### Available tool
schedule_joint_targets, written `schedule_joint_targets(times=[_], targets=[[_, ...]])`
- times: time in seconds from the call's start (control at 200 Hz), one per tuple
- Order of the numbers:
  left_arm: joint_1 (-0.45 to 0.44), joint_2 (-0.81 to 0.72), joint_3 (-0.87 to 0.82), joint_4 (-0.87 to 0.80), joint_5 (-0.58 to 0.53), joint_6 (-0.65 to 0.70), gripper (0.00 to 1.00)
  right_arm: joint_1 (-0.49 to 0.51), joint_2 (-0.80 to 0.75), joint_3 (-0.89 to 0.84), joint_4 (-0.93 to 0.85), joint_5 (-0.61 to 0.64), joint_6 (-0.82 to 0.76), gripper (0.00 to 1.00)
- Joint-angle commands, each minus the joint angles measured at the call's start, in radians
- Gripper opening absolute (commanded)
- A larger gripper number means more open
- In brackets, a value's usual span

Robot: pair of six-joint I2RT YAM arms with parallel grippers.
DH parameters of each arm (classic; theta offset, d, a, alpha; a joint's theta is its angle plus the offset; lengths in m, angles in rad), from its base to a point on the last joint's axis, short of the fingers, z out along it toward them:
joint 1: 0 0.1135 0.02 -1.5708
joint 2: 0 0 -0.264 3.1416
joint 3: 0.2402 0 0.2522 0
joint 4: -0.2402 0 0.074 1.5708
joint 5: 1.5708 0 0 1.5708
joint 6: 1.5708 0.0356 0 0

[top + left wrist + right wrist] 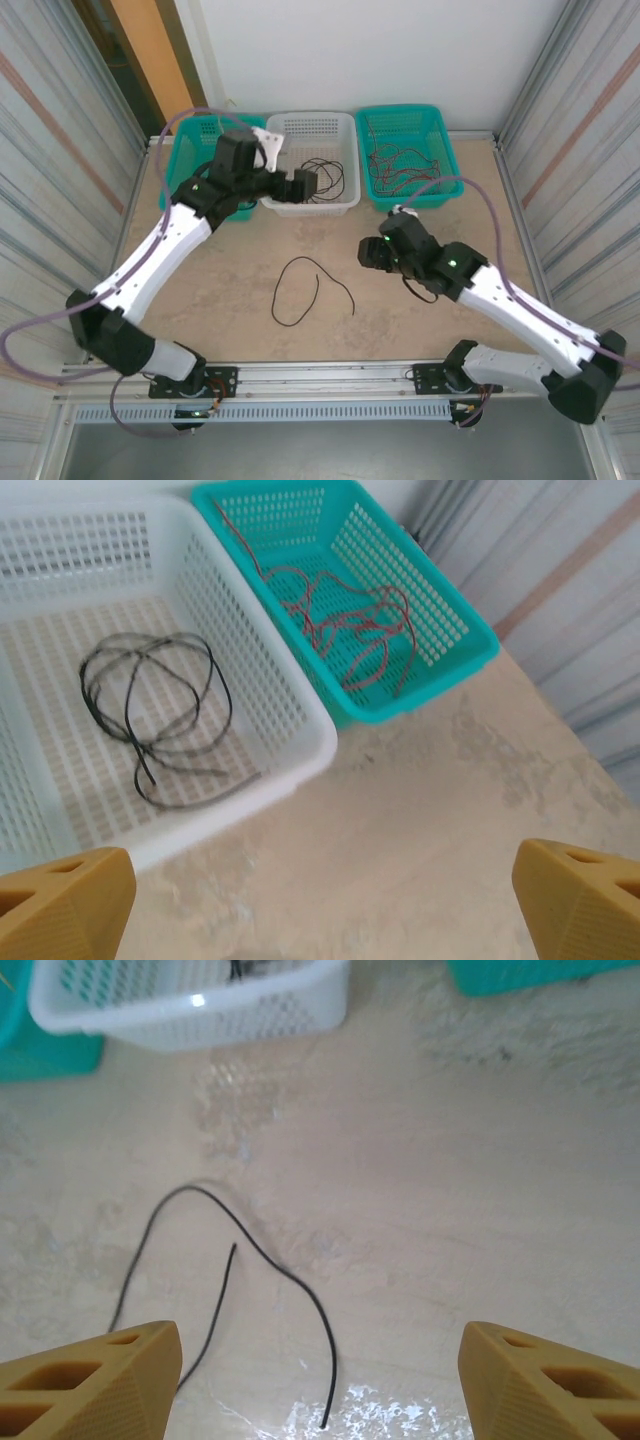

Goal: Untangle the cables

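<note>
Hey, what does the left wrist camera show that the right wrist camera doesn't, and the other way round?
Left wrist, not right wrist: the red cables lying in the teal basket, and the floor of the white basket with the coiled black cables on it. Right wrist, not left wrist: the loose black cable lying on the table ahead of the right gripper. Both: the white basket, bare table, and open, empty yellow fingers, the left gripper included.

No text, label, brand or number can be read anywhere.
</note>
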Motion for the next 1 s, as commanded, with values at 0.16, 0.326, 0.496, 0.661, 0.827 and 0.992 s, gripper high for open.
schedule_joint_targets(times=[0.16, 0.326, 0.496, 0.661, 0.827, 0.992], targets=[[0.061, -0.272, -0.348, -0.06, -0.036, -0.075, 0.87, 0.068, 0.342, 0.117, 0.039, -0.065, -0.076, 0.65], [0.192, -0.414, -0.539, -0.063, 0.086, -0.148, 0.84, 0.067, 0.52, 0.201, 0.09, -0.099, -0.133, 0.6], [0.238, -0.453, -0.583, -0.041, 0.149, -0.182, 0.82, 0.055, 0.697, 0.282, 0.123, -0.149, -0.171, 0.52], [0.239, -0.436, -0.569, -0.029, 0.168, -0.185, 0.8, 0.047, 0.796, 0.323, 0.136, -0.16, -0.177, 0.5], [0.239, -0.425, -0.561, -0.023, 0.182, -0.184, 0.79, 0.042, 0.853, 0.338, 0.148, -0.16, -0.187, 0.46], [0.239, -0.421, -0.558, -0.015, 0.19, -0.184, 0.79, 0.046, 0.89, 0.348, 0.142, -0.096, -0.211, 0.4]])
